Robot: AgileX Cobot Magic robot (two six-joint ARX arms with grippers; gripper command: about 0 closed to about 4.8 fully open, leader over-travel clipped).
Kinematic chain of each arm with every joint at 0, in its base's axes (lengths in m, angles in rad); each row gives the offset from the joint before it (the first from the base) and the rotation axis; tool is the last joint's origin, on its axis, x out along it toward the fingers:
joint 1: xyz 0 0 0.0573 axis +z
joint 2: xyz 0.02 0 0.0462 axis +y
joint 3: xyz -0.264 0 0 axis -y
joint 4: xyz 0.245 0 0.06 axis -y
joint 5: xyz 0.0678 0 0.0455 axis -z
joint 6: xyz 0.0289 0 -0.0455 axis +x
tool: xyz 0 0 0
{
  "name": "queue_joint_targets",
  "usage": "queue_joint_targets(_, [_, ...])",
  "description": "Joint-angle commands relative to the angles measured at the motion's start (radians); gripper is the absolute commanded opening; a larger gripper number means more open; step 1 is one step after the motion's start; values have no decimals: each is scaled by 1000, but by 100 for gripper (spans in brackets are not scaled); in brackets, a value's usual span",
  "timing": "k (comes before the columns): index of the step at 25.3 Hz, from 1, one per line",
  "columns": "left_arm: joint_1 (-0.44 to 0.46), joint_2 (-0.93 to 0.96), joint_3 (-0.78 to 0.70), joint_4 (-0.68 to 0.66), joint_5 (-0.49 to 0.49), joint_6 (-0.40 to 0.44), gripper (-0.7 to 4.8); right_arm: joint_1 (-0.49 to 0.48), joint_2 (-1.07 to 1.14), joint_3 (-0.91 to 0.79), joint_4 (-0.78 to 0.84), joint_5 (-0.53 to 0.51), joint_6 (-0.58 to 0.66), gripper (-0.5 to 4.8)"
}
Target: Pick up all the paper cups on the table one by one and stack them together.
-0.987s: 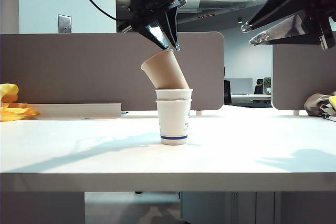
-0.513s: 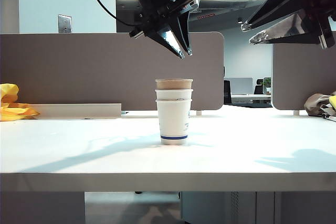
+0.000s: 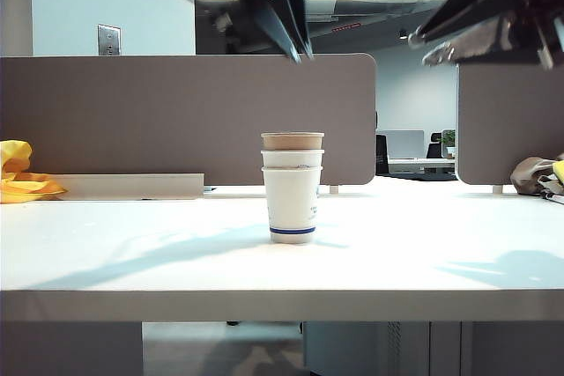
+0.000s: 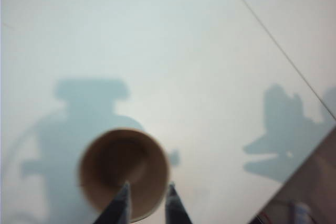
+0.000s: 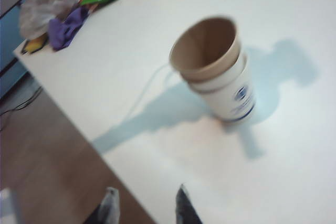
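The three paper cups (image 3: 292, 188) stood nested in one upright stack near the middle of the exterior view, on the white table (image 3: 441, 253). The kraft-brown cup (image 3: 292, 141) sat on top, only its rim and a short band of wall showing above the rim of the upper white cup (image 3: 292, 158); the lower white cup (image 3: 292, 204), with its blue band near the base, rested flat on the desk top. Nothing touched the stack. The left gripper (image 3: 295, 50) hung at the top of the frame, well above the cups and almost directly over them, its fingers pointing down and blurred. Seen from its own wrist camera, the left gripper (image 4: 147, 192) had its two fingertips (image 4: 124, 195) parted with a clear gap and nothing between them, and the brown cup's open mouth (image 4: 123, 171) lay below, near the bottom edge of the frame. The right gripper (image 3: 423, 48) was in the upper right of the exterior view, raised high and well apart from the stack, its tips reaching toward the middle. In the right wrist view the right gripper (image 5: 144, 200) showed its fingers (image 5: 184, 203) partly open and empty at the lower edge, with the stacked cups (image 5: 218, 72) in the upper right centre of the frame. Crumpled wrappers and bags (image 5: 58, 9) lay at the table's corner, upper left in that view. A yellow cloth (image 3: 22, 173) sat at the far left of the exterior view.
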Motion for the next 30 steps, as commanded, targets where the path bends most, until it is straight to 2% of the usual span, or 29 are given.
queue_joint_targets(1, [3, -91, 9, 55, -108, 12, 89, -2, -46, 5, 95, 61, -9, 144])
queue_joint_targets(9, [43, -337, 9, 97, -150, 5, 89, -2, -161, 5, 142, 229, -12, 144])
queue_joint_targets(13, [43, -521, 8, 114, -132, 66, 89, -2, -265, 5, 141, 296, -11, 144])
queue_joint_targets(17, [43, -630, -15, 112, -112, 89, 89, -1, -336, 5, 125, 354, -11, 144])
queue_joint_targets(20, [43, -719, -64, 97, -112, 142, 89, -1, -376, 5, 117, 382, -11, 144])
queue_joint_targets(24, [43, -866, -200, 87, -113, 216, 89, -1, -428, 5, 79, 381, -11, 144])
queue_joint_targets(26, [43, -934, -277, 112, -124, 217, 89, -1, -446, 5, 69, 381, -11, 144])
queue_joint_targets(30, [43, -1143, -566, 303, -204, 207, 89, -1, -456, 5, 13, 414, -11, 144])
